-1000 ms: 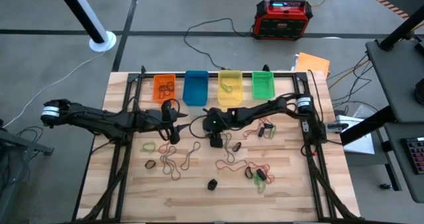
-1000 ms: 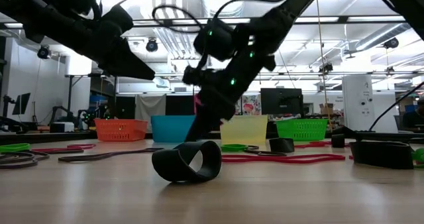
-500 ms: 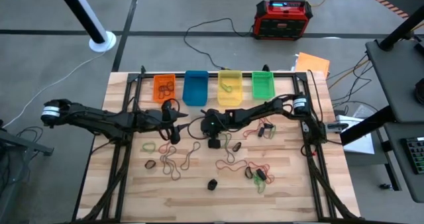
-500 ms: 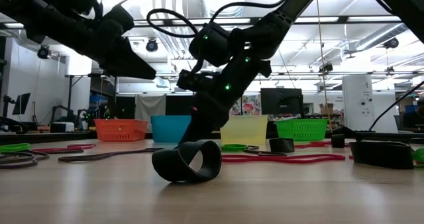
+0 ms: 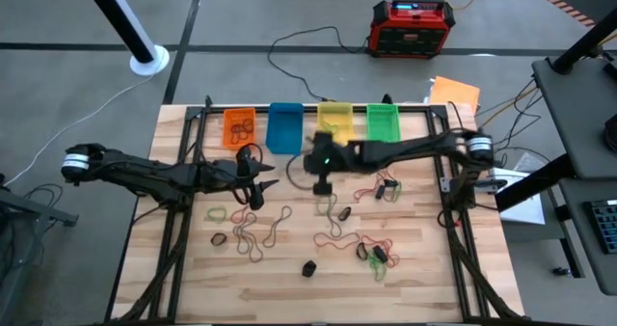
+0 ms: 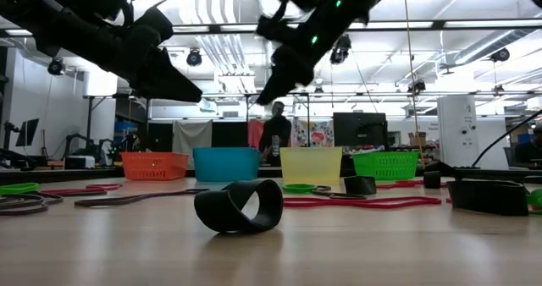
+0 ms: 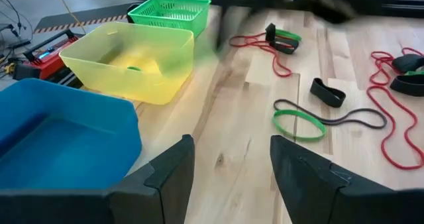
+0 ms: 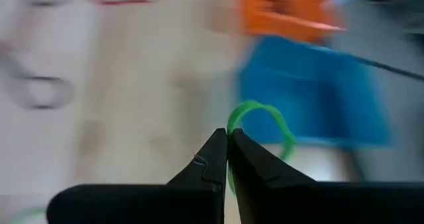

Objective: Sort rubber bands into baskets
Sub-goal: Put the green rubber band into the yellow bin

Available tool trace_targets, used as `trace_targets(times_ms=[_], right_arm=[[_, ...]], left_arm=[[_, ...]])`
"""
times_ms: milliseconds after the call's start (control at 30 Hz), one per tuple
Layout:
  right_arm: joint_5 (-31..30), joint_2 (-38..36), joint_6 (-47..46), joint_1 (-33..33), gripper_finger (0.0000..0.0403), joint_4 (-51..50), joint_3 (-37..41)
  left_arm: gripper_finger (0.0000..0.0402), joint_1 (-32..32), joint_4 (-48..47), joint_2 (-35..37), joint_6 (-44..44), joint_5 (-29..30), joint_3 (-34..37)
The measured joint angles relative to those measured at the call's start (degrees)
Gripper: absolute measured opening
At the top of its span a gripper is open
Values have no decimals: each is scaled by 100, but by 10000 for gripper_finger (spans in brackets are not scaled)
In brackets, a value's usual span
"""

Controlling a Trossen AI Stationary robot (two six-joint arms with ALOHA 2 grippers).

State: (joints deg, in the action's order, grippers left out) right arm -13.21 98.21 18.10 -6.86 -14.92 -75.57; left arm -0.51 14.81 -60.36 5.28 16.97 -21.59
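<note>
Right wrist view shows you the right gripper point(image 8: 228, 141) with its fingers pressed together on a green rubber band point(image 8: 262, 121), the loop arching out past the tips. A second ago that gripper was down among the loose bands mid-table; now it has lifted and swung toward the far edge, hanging near the blue basket point(image 5: 284, 126) and yellow basket point(image 5: 335, 126). You can judge the pick made and the carry begun; the yellow basket would be the likely target. The left gripper point(image 7: 228, 168) has stayed put near the table's left-middle, fingers apart and empty. Other rubber bands point(image 5: 253, 231) lie scattered over the wooden table point(image 5: 424, 268), and the orange basket point(image 5: 239, 126) holds a few. Beyond the far edge a red-black box point(image 5: 413, 27) sits on the grey floor
</note>
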Motion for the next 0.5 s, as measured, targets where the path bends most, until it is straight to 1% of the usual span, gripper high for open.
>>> trace_targets(times_ms=[133,200,267,367,400,500], right_arm=[[-686,-390,-49,-452,9,-173,21],[-733,-426,-374,-822,9,-274,47],[-416,-420,-786,-1232,9,-496,52],[513,-285,-1358,-1779,9,-657,54],[712,-212,-1529,-1916,9,-651,59],[721,-45,-2099,-2192,9,-612,63]], left_arm=[[182,0,112,-33,-1,0,1],[182,0,168,-55,-11,0,0],[182,0,233,-79,-20,0,-2],[182,0,266,-98,25,0,-1],[182,0,252,-99,39,0,-1],[182,0,268,-111,81,0,1]])
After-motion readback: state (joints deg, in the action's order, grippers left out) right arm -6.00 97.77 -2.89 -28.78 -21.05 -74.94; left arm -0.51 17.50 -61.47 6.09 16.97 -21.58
